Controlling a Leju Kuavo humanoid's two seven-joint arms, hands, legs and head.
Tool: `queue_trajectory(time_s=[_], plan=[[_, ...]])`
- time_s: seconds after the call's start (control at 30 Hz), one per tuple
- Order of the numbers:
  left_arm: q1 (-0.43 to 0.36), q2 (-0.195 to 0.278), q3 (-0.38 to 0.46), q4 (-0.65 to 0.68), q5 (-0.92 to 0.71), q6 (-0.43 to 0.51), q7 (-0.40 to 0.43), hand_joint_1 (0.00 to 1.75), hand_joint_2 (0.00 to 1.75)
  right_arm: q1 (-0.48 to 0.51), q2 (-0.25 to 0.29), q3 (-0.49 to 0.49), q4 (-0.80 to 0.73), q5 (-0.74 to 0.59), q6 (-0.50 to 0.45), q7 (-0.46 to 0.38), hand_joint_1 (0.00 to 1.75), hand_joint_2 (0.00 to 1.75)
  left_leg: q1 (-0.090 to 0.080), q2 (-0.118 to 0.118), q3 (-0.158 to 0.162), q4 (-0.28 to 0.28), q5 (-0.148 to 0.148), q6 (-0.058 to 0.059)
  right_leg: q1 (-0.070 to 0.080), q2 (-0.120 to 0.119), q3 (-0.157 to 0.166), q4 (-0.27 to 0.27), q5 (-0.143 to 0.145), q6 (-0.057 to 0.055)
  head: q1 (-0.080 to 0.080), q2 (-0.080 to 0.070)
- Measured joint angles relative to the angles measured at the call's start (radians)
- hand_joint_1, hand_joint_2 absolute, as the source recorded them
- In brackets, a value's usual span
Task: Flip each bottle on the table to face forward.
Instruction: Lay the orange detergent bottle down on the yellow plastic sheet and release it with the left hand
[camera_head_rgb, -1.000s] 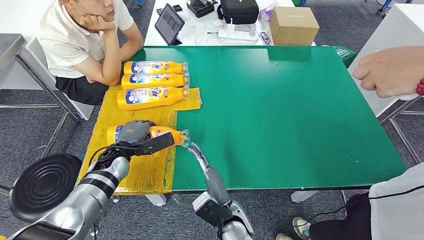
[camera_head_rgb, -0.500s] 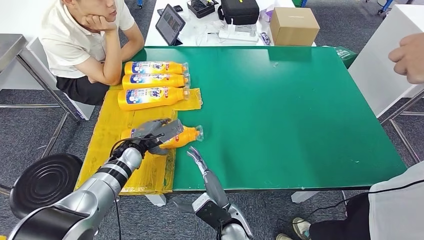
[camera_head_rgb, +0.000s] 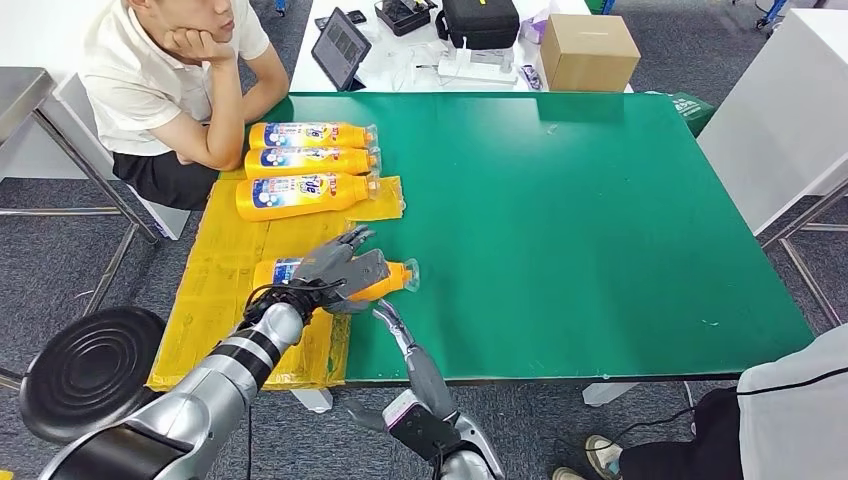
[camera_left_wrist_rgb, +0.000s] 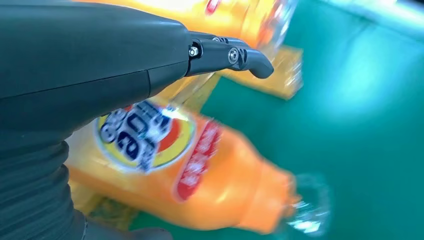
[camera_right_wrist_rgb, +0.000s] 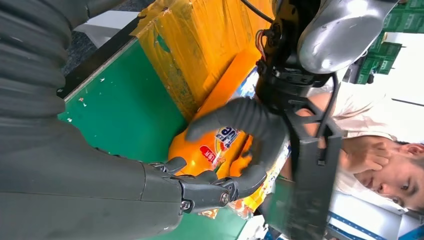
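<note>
Head view: high, looking forward and down across the green table (camera_head_rgb: 600, 220). Left wrist view: very close behind the left hand (camera_left_wrist_rgb: 75, 65), blurred. Right wrist view: turned sideways, close. All three share the near orange bottle (camera_head_rgb: 385, 275).

An orange bottle (camera_right_wrist_rgb: 202, 150) lies on the yellow sheeting, its neck out over the green table (camera_right_wrist_rgb: 130, 107), the left hand (camera_right_wrist_rgb: 250, 125) resting over it.

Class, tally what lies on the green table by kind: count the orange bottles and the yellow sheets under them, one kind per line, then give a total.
Orange bottles: 4, three in a row and one under the left hand, its neck at
Yellow sheets: cannot tell; overlapping
Total: 4 bottles
</note>
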Motion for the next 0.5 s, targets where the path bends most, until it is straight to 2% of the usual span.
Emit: queue_trajectory(time_s=[0.13,0.3,0.37,0.43,0.5], plan=[[0.061,0.007,-0.009,-0.110,0.191,-0.054,-0.130,0.00,1.75,0.000,0.000,0.002,0.004,0.000,-0.024,-0.038,0.00,1.75,0.000,0.000,-0.001,0.000,0.000,0.000,0.000,0.000,-0.001,0.000,0.000,0.000,0.000,0.000],[0.104,0.017,-0.009,-0.199,0.272,-0.087,-0.162,0.00,1.75,0.000,0.000,0.005,0.006,0.000,-0.044,-0.061,0.00,1.75,0.000,0.000,-0.001,0.000,0.000,0.000,0.000,0.000,-0.001,0.000,0.000,0.000,0.000,0.000],[0.113,0.020,-0.009,-0.217,0.282,-0.089,-0.164,0.00,1.75,0.000,0.000,0.006,0.007,-0.002,-0.046,-0.063,0.00,0.87,0.000,0.000,-0.001,0.000,0.000,0.000,0.000,0.000,-0.001,0.000,0.000,0.000,0.000,0.000],[0.124,0.022,-0.006,-0.236,0.329,-0.094,-0.177,0.00,1.75,0.002,0.000,0.007,0.005,-0.021,-0.054,-0.070,0.00,0.87,0.000,0.000,-0.001,0.000,0.000,0.000,0.000,0.000,-0.001,0.000,0.000,0.000,0.000,0.000],[0.144,0.021,0.007,-0.267,0.438,-0.097,-0.197,0.00,1.75,0.008,-0.001,0.015,-0.018,-0.076,-0.085,-0.080,0.00,1.75,0.000,0.000,-0.001,0.000,0.000,0.000,0.000,0.000,-0.001,0.000,0.000,0.000,0.000,0.000]])
